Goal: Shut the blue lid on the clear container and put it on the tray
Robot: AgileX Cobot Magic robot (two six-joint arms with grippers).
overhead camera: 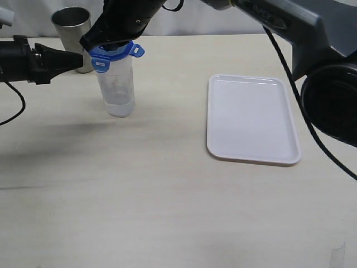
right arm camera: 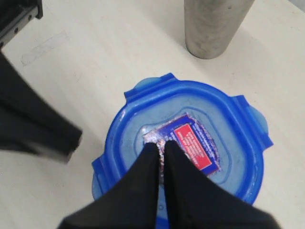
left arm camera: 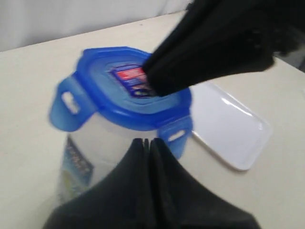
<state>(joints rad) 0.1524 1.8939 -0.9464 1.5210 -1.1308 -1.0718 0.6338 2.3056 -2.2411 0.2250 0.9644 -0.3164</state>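
1. Blue lid (overhead camera: 114, 53) sits on top of the clear container (overhead camera: 117, 89), which stands upright on the table (overhead camera: 167, 212) beside a metal cup (overhead camera: 72, 28), well apart from the tray (overhead camera: 251, 120) on its right.
2. Pressing down on the lid's label (right arm camera: 193, 143), the right gripper (right arm camera: 159, 150) is clenched shut on nothing. The left gripper (left arm camera: 147, 143) is clenched and empty too, its tip just beside the container's wall below the lid.
3. One flap (overhead camera: 137, 51) juts outward, so the lid looks not fully latched.
4. The container is probably light, thin-walled, smooth and slippery, and tall enough to tip easily. The safest grasp is around its wall at mid-height, not by the flaps.
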